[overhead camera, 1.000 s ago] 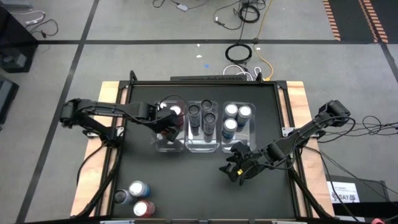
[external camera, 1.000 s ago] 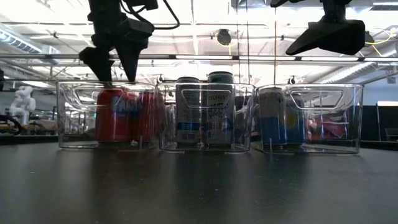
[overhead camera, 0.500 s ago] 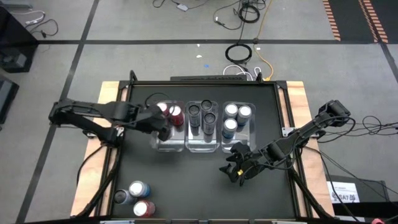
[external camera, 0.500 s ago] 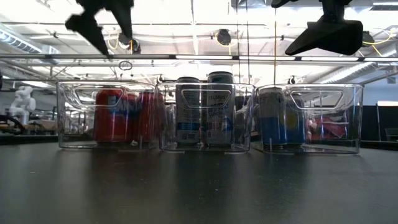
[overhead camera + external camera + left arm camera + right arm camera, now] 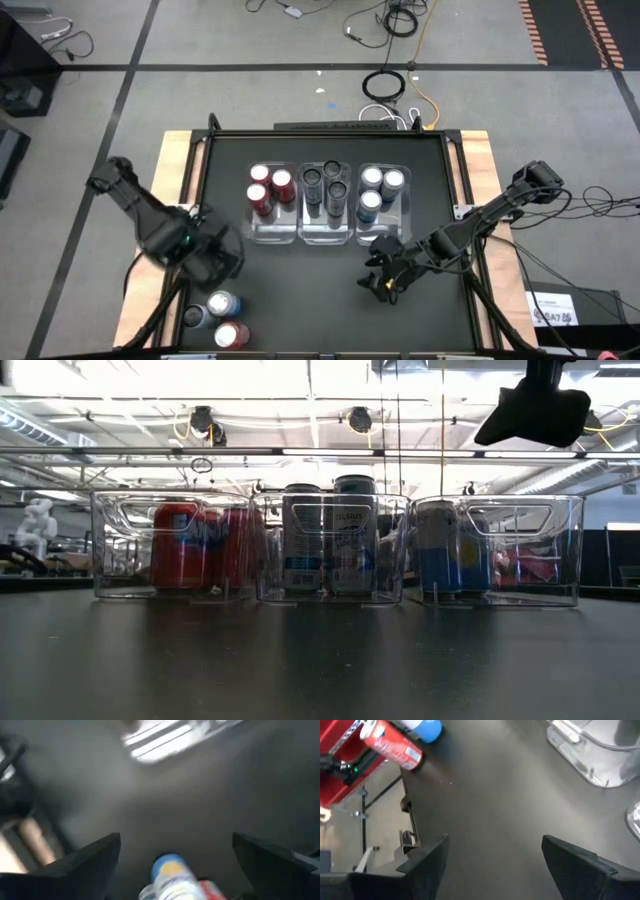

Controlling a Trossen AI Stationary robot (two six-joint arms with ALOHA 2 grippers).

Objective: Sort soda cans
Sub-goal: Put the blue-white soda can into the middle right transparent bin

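Three clear bins stand in a row at the table's middle: the left bin (image 5: 272, 232) holds three red soda cans (image 5: 262, 198), the middle bin (image 5: 326, 236) dark cans (image 5: 337, 190), the right bin (image 5: 388, 222) silver-blue cans (image 5: 372, 177). Three loose cans stand at the near left: a blue one (image 5: 222, 303), a dark one (image 5: 195, 317), a red one (image 5: 232, 335). My left gripper (image 5: 217, 266) hangs open just far of these cans; in its wrist view the blue can (image 5: 170, 872) shows between the fingers' lines. My right gripper (image 5: 378, 282) stands open above bare table, near of the right bin.
Wooden boards edge the black table top on the left (image 5: 172, 160) and right (image 5: 478, 160). Bare table lies between the bins and the near edge, around the middle (image 5: 300, 290). The right wrist view shows the loose red can (image 5: 390, 745) far off and a bin's corner (image 5: 590, 755).
My left gripper has risen out of the left bin and swung toward the table's near-left corner, turning as it went; it now hangs by the loose cans, still open. My right gripper has rolled a little in place. The cans in the bins stand as before.
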